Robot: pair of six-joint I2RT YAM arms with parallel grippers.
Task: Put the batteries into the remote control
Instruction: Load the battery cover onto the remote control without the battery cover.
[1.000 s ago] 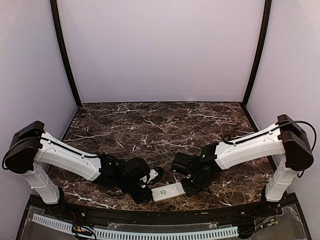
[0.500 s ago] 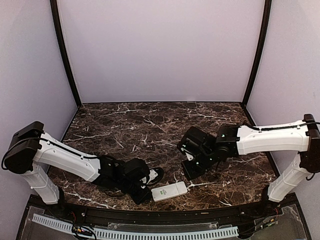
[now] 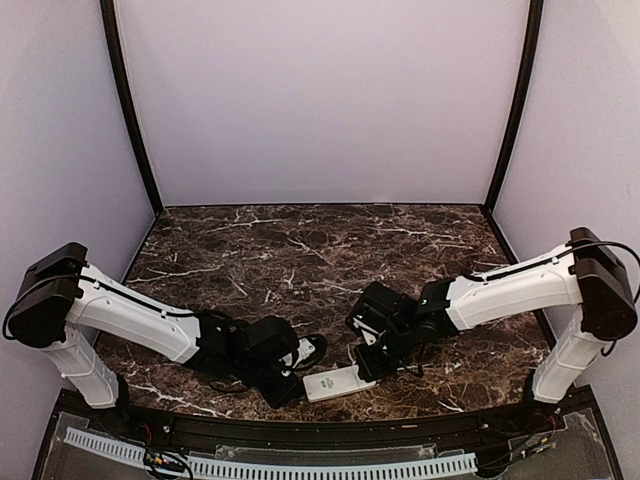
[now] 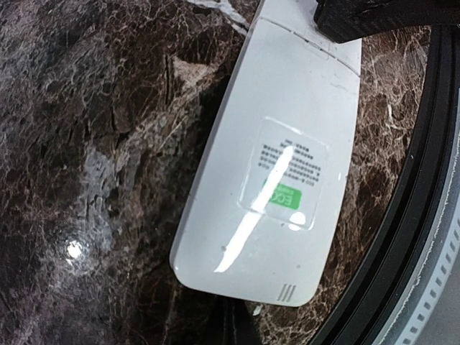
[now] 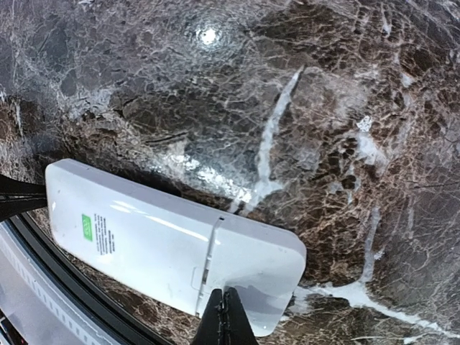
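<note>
**Top view:** the remote control (image 3: 340, 383) lies back-up on the marble table (image 3: 300, 250), close to its near edge. The left gripper (image 3: 296, 388), jaws together, sits at the remote's left end. The right gripper (image 3: 366, 364), likewise pinched closed and empty, is down at the remote's right end.

**Left wrist view:** the remote's back, with its label (image 4: 282, 176), fills the frame.

**Right wrist view:** closed fingertips (image 5: 213, 332) are over the remote's cover, beside the seam (image 5: 208, 251). No batteries show in any view.

The handset looks light, rigid and glossy, so it is likely to skid. It is probably best gripped across its long edges, leaving the cover free.
</note>
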